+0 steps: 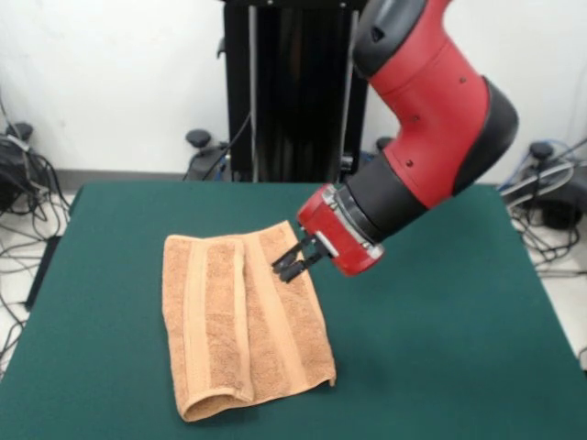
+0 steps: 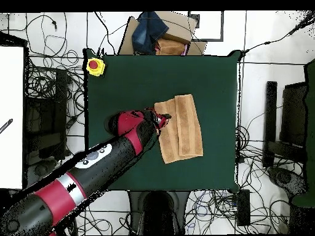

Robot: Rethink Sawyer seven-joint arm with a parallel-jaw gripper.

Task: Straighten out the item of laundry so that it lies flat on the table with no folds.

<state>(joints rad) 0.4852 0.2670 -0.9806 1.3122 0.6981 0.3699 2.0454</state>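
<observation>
We see a nubby, matt terry-cloth towel (image 1: pixel 243 321) on the bench's (image 1: pixel 440 367) matt felt-like cloth; the arm's (image 1: pixel 431 119) shell looks glossy, smooth plastic

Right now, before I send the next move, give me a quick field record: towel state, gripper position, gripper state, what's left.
towel: light-brown towel on the green table, one side folded over itself lengthwise
gripper: well above the towel's edge nearest the pedestal; no contact
gripper state: cannot tell
other: yellow box with red button at a table corner, away from the towel
remaining: fold not yet opened; towel not flat
</observation>
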